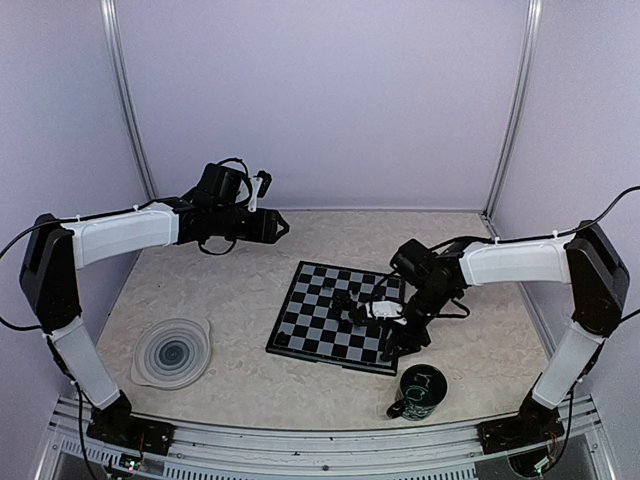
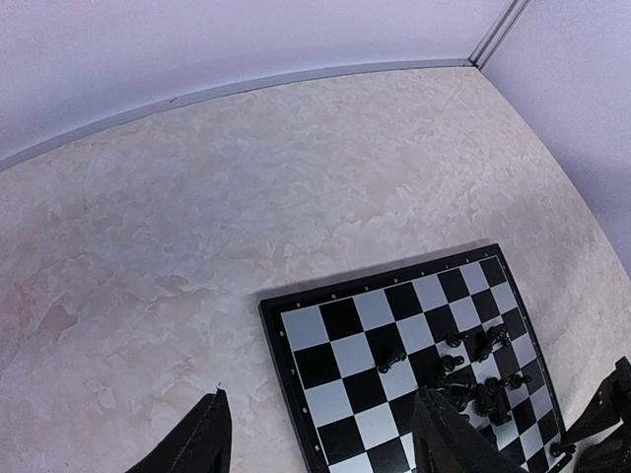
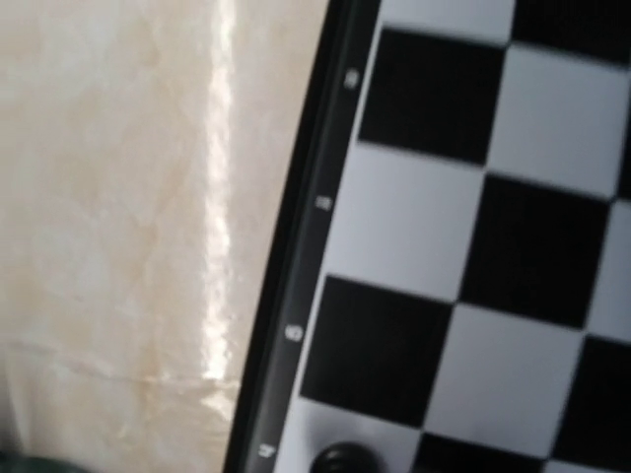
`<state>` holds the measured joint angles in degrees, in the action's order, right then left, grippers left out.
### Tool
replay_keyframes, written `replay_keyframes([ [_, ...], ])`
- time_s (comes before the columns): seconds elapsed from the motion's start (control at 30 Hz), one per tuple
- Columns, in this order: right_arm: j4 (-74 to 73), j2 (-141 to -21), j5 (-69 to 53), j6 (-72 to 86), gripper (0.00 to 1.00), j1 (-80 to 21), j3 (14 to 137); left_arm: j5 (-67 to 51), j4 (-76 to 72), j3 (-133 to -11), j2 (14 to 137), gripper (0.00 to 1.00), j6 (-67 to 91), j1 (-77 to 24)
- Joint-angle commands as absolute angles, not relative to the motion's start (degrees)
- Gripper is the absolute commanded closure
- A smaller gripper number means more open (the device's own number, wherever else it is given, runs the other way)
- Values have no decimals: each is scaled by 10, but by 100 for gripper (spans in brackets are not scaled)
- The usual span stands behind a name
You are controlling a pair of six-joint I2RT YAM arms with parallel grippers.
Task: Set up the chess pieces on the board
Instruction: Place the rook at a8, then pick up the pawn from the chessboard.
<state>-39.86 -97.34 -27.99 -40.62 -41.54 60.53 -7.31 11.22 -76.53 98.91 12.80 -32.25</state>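
At the board's (image 1: 315, 325) near-right edge, the right gripper (image 1: 395, 345) hangs beside the clustered chess pieces (image 1: 352, 305) (its jaws are part open); the left gripper (image 1: 282, 228), jaws released, hovers well apart.

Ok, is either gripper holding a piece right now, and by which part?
The left gripper is open and empty. The right gripper, low at the board's near right corner: part open, but whether it holds a piece, cannot tell.

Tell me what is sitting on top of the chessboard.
Small black chess pieces cluster on the right half of the board; its left squares are almost bare. The right gripper hangs over the near right corner and hides whatever stands beneath it.
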Motion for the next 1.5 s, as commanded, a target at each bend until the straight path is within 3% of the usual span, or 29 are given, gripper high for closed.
replay_keyframes([
  [0.0, -426, -955, -298, -411, 58, -419, 654, -79, 114, -785, 998, 37, 128, -327],
  [0.27, -373, -1002, -216, -358, 70, -365, 714, -78, 117, -786, 996, 37, 126, -332],
  [0.5, -331, -1050, -136, -324, 66, -356, 726, -78, 119, -787, 995, 37, 125, -334],
  [0.97, -333, -1095, -157, -321, 63, -353, 749, -80, 122, -790, 1000, 37, 124, -338],
  [1.3, -351, -1107, -185, -326, 88, -352, 766, -80, 125, -792, 1004, 36, 122, -340],
  [1.47, -359, -1073, -186, -335, 95, -352, 740, -79, 127, -793, 1005, 36, 121, -340],
])
